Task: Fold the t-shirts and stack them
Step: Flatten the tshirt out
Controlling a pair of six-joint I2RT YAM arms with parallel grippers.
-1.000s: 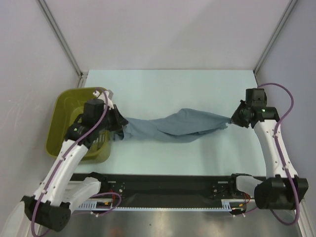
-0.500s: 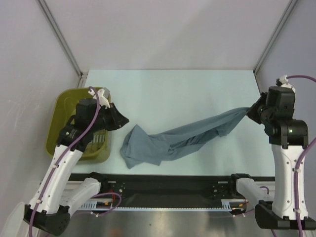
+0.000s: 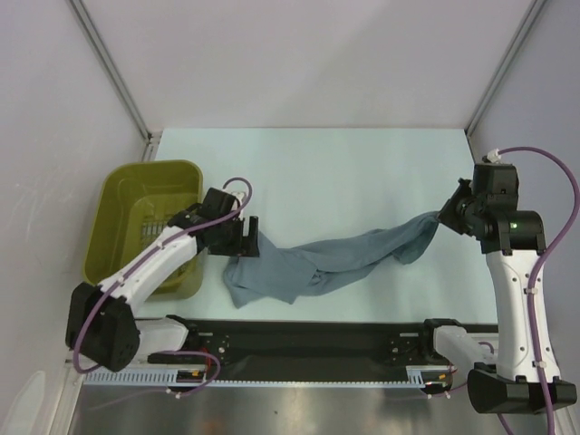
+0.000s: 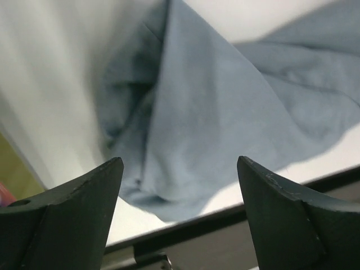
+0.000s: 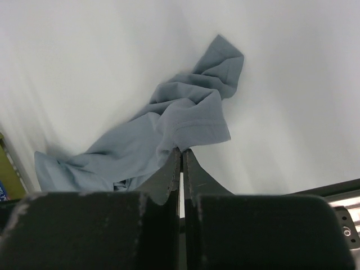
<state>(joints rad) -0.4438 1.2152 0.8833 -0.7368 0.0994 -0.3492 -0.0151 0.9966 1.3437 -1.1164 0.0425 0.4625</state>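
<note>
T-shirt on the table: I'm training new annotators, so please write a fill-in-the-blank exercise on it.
The right end effector is ___ on one end of the t-shirt.
The left end effector hangs ___ over the other end.
The olive basket sits at the table's ___ edge.
Missing: shut; open; left.

A single plain slate blue-grey t-shirt (image 3: 308, 267), soft and without print, lies unfolded and rumpled in a long, twisted band across the near half of the pale table (image 3: 317, 172). Its left end spreads in a crumpled, roughly flat heap close to the near edge, left of the middle. From there the cloth narrows and runs rightward and slightly farther away, and its bunched right end is pinched in the right gripper (image 3: 441, 217).
</note>
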